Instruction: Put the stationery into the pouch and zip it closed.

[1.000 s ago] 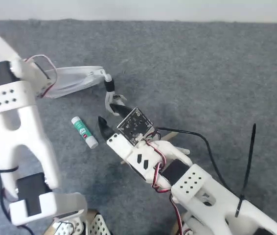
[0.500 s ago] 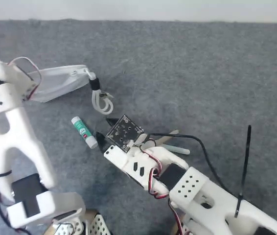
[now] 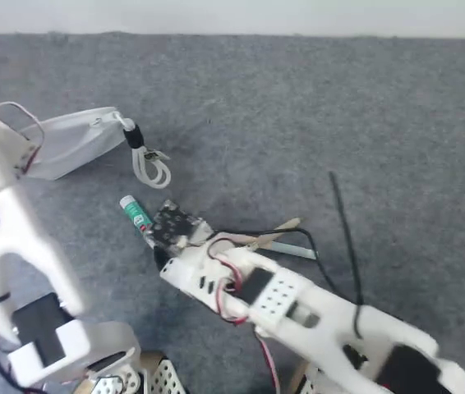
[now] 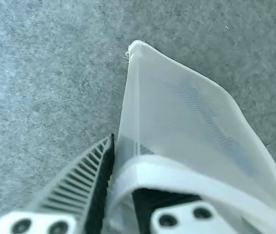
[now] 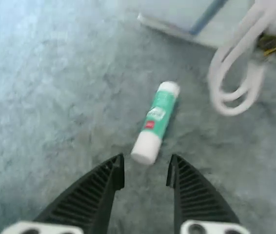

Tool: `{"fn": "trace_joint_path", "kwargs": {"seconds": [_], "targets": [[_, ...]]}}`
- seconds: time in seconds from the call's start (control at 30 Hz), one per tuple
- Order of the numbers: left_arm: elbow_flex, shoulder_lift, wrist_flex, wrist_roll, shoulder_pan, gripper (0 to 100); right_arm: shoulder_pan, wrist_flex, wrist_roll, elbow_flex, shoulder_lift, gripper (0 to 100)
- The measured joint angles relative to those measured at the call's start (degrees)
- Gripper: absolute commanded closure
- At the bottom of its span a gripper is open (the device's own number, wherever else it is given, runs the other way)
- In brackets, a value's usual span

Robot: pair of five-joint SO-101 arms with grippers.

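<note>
A green-and-white glue stick (image 3: 136, 215) lies on the grey carpet. In the right wrist view the glue stick (image 5: 156, 122) lies just ahead of my open right gripper (image 5: 146, 168), its white end close to the gap between the fingertips. My left gripper (image 4: 123, 180) is shut on the rim of the white mesh pouch (image 4: 187, 122). From above, the pouch (image 3: 76, 146) hangs tilted from the left arm at the far left, and its white zipper cord (image 3: 152, 171) dangles above the glue stick. Pens (image 3: 286, 240) lie beside the right arm (image 3: 257, 287).
Grey carpet (image 3: 339, 115) covers the whole table, with open room to the right and at the back. The left arm's white base (image 3: 60, 345) stands at the front left. A black cable (image 3: 343, 238) rises from the right arm.
The left arm has drawn the pouch and its cord to the left. The right gripper has moved left over the carpet until it is right at the glue stick.
</note>
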Motion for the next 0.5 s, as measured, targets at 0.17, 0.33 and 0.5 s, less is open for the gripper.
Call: {"fn": "trace_joint_path", "kwargs": {"seconds": [0.17,0.33,0.5], "targets": [[0.0,0.0,0.0,0.6,-0.8,99,-1.6,0.0,0.0,-5.7,8.7,85.3],[0.0,0.0,0.0,0.6,-0.8,99,-1.6,0.0,0.0,-11.6,16.4,85.3],[0.0,0.0,0.0,0.6,-0.8,99,-1.6,0.0,0.0,-16.4,22.6,85.3]]}}
